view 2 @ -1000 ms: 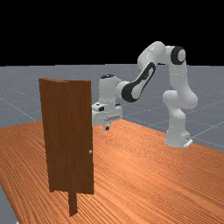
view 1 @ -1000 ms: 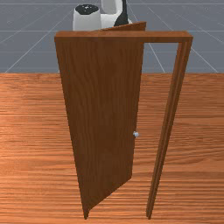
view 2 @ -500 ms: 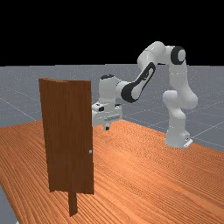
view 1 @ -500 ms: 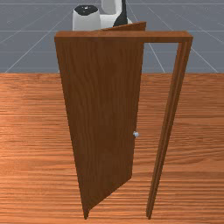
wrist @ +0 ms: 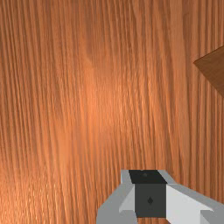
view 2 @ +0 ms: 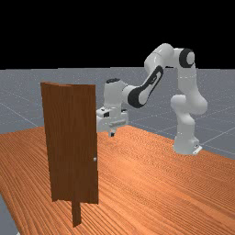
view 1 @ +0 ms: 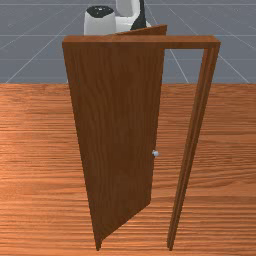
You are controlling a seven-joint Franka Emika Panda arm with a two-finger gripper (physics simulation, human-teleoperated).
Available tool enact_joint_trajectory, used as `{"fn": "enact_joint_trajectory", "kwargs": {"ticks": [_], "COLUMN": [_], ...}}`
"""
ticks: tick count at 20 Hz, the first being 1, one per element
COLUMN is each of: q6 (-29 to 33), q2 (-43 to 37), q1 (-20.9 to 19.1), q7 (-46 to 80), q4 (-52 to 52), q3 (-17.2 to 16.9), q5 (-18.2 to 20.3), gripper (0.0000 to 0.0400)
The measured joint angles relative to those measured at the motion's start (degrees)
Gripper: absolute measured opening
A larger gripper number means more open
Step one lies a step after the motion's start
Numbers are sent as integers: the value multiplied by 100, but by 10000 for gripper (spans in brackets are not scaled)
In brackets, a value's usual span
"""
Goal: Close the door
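Door (view 1: 117,135) 's partly open lol, end effector (view 2: 111,133) at the knob's (view 2: 95,159) one o'clock, far view; can't tell if it's gripping.

From my station I see the frame (view 1: 142,42) standing on the table (view 1: 40,160), with one post (view 1: 192,150) at the front view's right. At the front view's left, the door (view 1: 115,125) meets the frame's other side and slants back toward my arm (view 2: 160,64), leaving a gap between its free edge and that right post. The knob (view 1: 156,153) sits at the free edge, facing the gap. Part of my arm lies behind the door's top. In the far view, my base (view 2: 185,142) stands on the table at right, the door at left, and my gripper (view 2: 111,134) is above the table, just right of the door.
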Motion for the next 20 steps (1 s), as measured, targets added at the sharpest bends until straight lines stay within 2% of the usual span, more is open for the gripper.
{"fn": "enact_joint_trajectory", "kwargs": {"ticks": [20], "q6": [111], "q2": [284], "q1": [35], "q7": [-58], "q4": [162], "q3": [62], "q5": [53], "gripper": [0]}}
